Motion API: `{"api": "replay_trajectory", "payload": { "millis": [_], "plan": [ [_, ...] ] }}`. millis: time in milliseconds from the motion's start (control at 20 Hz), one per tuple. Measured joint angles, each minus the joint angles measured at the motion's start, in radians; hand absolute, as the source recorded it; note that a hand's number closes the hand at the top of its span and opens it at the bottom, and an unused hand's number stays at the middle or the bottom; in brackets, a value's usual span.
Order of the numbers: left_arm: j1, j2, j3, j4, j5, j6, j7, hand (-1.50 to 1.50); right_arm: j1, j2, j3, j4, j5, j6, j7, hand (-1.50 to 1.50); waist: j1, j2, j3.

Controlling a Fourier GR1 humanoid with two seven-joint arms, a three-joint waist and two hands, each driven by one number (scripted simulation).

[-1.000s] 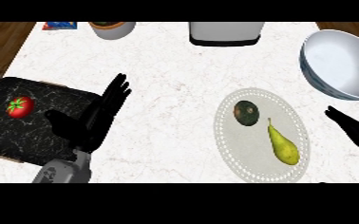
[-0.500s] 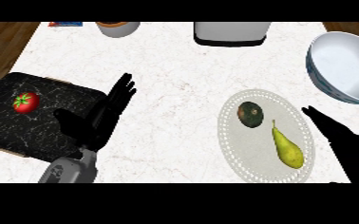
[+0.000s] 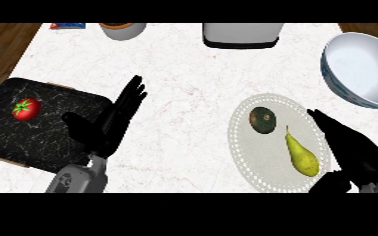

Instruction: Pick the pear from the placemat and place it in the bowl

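I see the pear (image 3: pixel 301 154) lying on the placemat (image 3: pixel 255 167), near an avocado (image 3: pixel 262 119). My right hand (image 3: pixel 347 145) sits just right of it, fingers straight, grasping nothing. The bowl (image 3: pixel 353 69) is far right. My left hand (image 3: pixel 111 122) rests released by the board (image 3: pixel 52 130).

Pear (image 3: pixel 301 155) on placemat (image 3: pixel 258 167), right hand (image 3: pixel 349 142) just beside, fingers (image 3: pixel 325 122) straight.

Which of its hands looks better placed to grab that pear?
The right hand, probably. It sits open just beside the pear on the placemat, with the bowl on that side too. The left hand rests far across the counter.
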Motion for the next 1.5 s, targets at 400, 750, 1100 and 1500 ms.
{"api": "replay_trajectory", "payload": {
  "millis": [400,750,1100,1500],
  "plan": [
    [0.006,-0.015,0.04,-0.027,-0.023,-0.031,0.039,0.0,0.015,0.093,0.01,0.085,0.086,0.062,-0.028,-1.5,-0.004,-0.001,0.001],
    [0.035,-0.037,0.072,-0.022,-0.052,-0.073,0.027,0.0,0.02,0.168,-0.007,0.157,0.195,0.078,-0.095,-1.5,-0.005,-0.001,0.001],
    [0.036,-0.056,0.108,-0.05,-0.067,-0.101,0.066,0.0,0.022,0.241,-0.041,0.223,0.29,0.073,-0.152,-1.5,-0.005,-0.001,0.001],
    [0.032,-0.089,0.129,-0.062,-0.103,-0.112,0.082,0.0,0.001,0.296,-0.096,0.332,0.373,0.043,-0.247,-1.5,-0.005,-0.001,0.001]
  ]
}}
